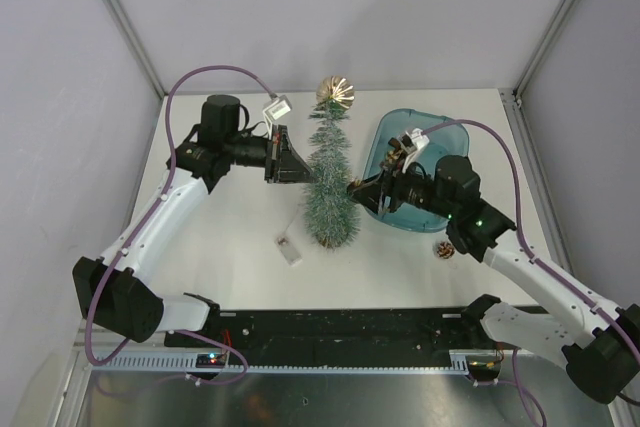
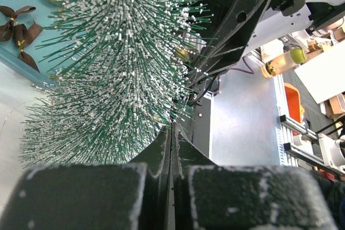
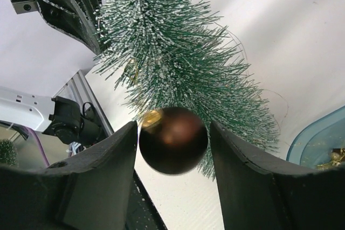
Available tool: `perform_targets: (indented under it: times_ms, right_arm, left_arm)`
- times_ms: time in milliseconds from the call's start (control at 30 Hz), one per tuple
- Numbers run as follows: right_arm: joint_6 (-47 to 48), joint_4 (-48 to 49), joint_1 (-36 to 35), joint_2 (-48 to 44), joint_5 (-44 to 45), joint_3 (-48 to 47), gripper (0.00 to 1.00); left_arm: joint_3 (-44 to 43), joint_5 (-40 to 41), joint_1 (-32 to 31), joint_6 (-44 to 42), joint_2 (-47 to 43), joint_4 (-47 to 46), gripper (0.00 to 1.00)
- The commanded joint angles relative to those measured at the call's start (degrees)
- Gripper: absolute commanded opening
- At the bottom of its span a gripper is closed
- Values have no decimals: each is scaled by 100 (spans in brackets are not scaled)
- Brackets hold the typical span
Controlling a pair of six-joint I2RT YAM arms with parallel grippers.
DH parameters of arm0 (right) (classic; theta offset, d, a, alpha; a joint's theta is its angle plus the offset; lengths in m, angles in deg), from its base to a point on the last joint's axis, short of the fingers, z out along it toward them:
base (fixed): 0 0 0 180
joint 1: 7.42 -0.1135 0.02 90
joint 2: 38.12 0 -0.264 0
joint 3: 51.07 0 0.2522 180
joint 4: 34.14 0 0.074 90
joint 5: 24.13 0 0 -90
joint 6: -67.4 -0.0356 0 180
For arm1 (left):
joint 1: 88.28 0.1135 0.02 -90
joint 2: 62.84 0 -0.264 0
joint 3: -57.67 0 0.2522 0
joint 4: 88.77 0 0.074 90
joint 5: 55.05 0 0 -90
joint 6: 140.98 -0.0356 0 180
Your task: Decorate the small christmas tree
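Flanking a brown ball (image 3: 172, 141) against the small christmas tree (image 3: 178, 63), right tool (image 3: 172, 129) parted; left tool (image 2: 171, 133) closed.

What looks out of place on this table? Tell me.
One brownish ornament lies on the bare table beside the right arm, outside the blue tray holding the other decorations. A small clear piece also lies loose near the small christmas tree.
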State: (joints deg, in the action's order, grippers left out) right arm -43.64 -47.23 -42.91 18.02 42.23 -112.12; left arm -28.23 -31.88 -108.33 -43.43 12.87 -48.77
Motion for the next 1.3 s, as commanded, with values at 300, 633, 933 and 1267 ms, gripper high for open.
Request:
perform_targets:
  times_ms: [300,633,933,1267]
  right_arm:
    - [13,263,-338,-71,407,57,61]
    - [118,94,-313,-149,489,63,64]
    - [104,-30,176,-551,295,-6,81]
    - [267,-770,904,-816,624,-277,85]
  left_arm:
    - [-205,-187,-52,28,-77,-80,0]
    - [-196,-185,-56,27,-94,-77,0]
    - [-190,-179,-51,27,-87,-75,0]
    - [-220,-97,-51,26,-82,-69,8]
